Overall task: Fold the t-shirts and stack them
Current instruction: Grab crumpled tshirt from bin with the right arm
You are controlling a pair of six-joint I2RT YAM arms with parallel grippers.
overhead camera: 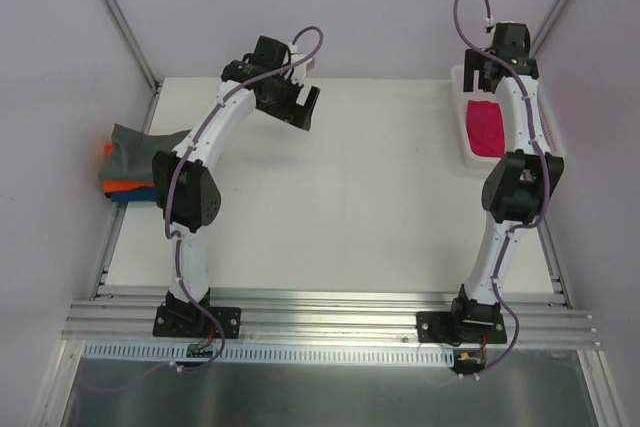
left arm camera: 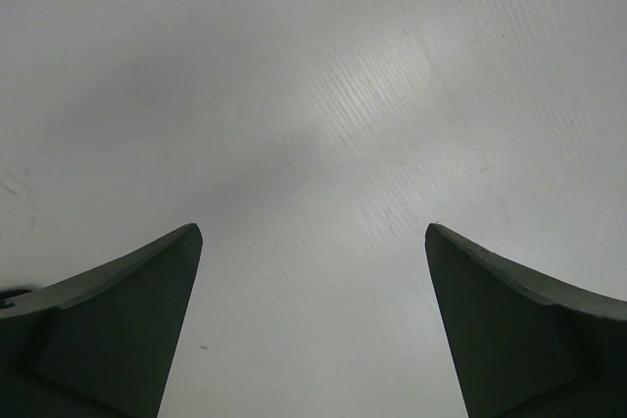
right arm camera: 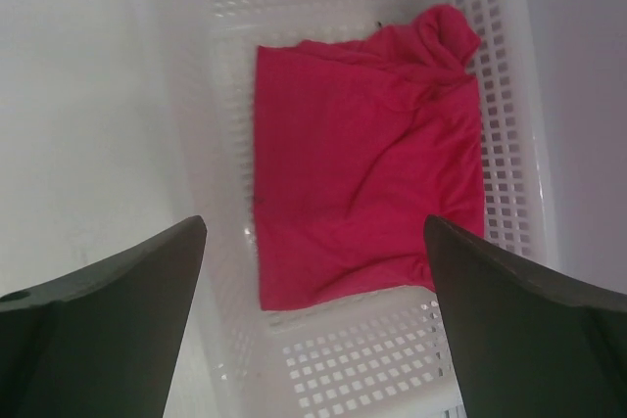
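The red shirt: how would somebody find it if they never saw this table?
Look at the white table, then go to its far right corner, where a white plastic basket with holes stands. The magenta-red shirt lies crumpled inside it, alone. The other shirts sit folded in a pile at the left edge, grey on top.

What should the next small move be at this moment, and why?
Probably lower the right tool into the white plastic lattice basket and close it on the crumpled magenta-red cloth t-shirt. That tool hangs open over the basket, aimed at the shirt. The shirt lies unfolded inside, with nothing gripping it.
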